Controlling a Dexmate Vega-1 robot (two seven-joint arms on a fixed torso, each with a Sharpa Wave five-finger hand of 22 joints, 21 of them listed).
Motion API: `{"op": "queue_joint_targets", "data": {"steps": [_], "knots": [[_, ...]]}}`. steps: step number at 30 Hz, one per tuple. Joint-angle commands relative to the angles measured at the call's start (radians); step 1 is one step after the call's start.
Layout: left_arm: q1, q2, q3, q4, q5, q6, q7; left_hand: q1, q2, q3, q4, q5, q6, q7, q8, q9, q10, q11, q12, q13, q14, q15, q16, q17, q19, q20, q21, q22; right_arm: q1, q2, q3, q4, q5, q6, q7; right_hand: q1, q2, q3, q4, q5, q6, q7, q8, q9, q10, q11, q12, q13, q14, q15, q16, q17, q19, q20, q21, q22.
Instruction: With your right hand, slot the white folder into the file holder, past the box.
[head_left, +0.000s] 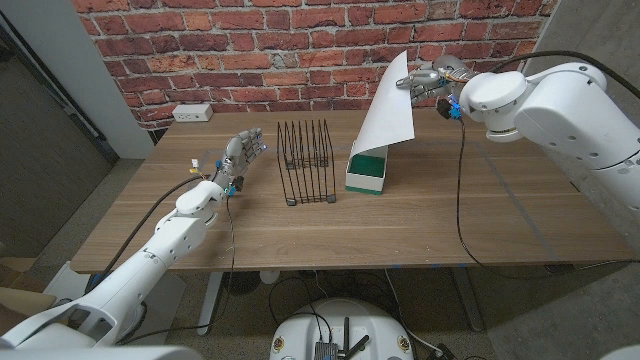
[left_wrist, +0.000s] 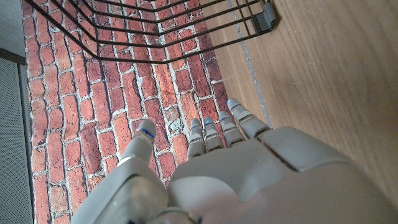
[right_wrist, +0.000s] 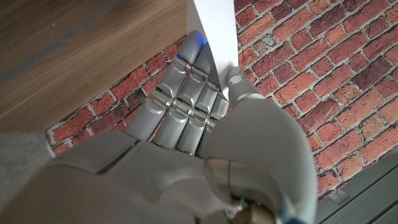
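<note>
Done: right hand (head_left: 428, 80) pinches white folder (head_left: 385, 110) aloft, above the box (head_left: 367, 172).
Left: carry past box into file holder (head_left: 306, 162).
Left hand (head_left: 240, 155): fingers spread, idle.

A red brick wall (head_left: 250, 50) spans twelve o'clock behind the wooden surface (head_left: 420, 220). A white power outlet (head_left: 192, 112) sits at eleven o'clock. Grey floor (head_left: 120, 190) lies at nine o'clock.
</note>
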Motion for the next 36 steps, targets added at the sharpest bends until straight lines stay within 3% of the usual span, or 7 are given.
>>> {"op": "queue_joint_targets", "data": {"steps": [1, 8, 23, 36], "knots": [[-0.007, -0.008, 0.001, 0.027, -0.005, -0.017, -0.02, 0.001, 0.027, 0.006, 0.002, 0.007, 0.009, -0.001, 0.003, 0.005, 0.008, 0.004, 0.002, 0.002, 0.008, -0.043, 0.004, 0.001, 0.011, -0.055, 0.003, 0.003, 0.037, 0.032, -0.049, -0.053, -0.14, -0.063, 0.018, 0.011, -0.001, 0.008, 0.001, 0.008, 0.008, -0.001, 0.003, 0.002, 0.009, 0.002, -0.003, 0.002, 0.002, -0.003, -0.003, 0.004, -0.007, 0.002, 0.006, 0.001], [-0.027, -0.012, 0.004, 0.056, -0.004, -0.028, -0.046, 0.0, 0.026, 0.006, 0.002, 0.007, 0.009, -0.003, 0.003, 0.005, 0.007, 0.003, 0.002, 0.002, 0.008, -0.044, 0.004, 0.001, 0.011, -0.056, 0.003, 0.003, 0.05, 0.061, -0.094, -0.071, -0.231, -0.07, 0.013, 0.012, -0.001, 0.008, 0.001, 0.008, 0.008, -0.003, 0.002, 0.002, 0.009, 0.002, -0.005, 0.004, 0.002, -0.004, -0.004, 0.007, -0.008, 0.001, 0.009, 0.001], [-0.049, -0.005, 0.0, 0.084, -0.006, -0.036, -0.074, 0.001, 0.026, 0.007, 0.001, 0.007, 0.01, -0.001, 0.003, 0.005, 0.009, 0.004, 0.002, 0.002, 0.007, -0.044, 0.004, 0.001, 0.011, -0.055, 0.003, 0.003, 0.014, 0.139, -0.153, -0.059, -0.407, -0.001, -0.008, 0.015, -0.003, 0.01, 0.0, 0.009, 0.013, -0.005, 0.002, 0.002, 0.015, 0.002, -0.009, 0.004, 0.005, -0.005, -0.006, 0.012, -0.009, -0.001, 0.016, 0.001], [-0.041, -0.002, -0.004, 0.082, -0.013, -0.035, -0.078, 0.001, 0.025, 0.007, 0.001, 0.007, 0.01, -0.001, 0.003, 0.005, 0.01, 0.004, 0.003, 0.002, 0.008, -0.044, 0.004, 0.001, 0.012, -0.055, 0.003, 0.003, 0.017, 0.16, -0.212, -0.058, -0.563, 0.017, -0.004, 0.015, -0.003, 0.012, 0.001, 0.01, 0.012, -0.006, 0.0, 0.002, 0.012, 0.002, -0.013, 0.009, 0.004, -0.004, -0.01, 0.015, -0.014, -0.003, 0.019, 0.001]]}}
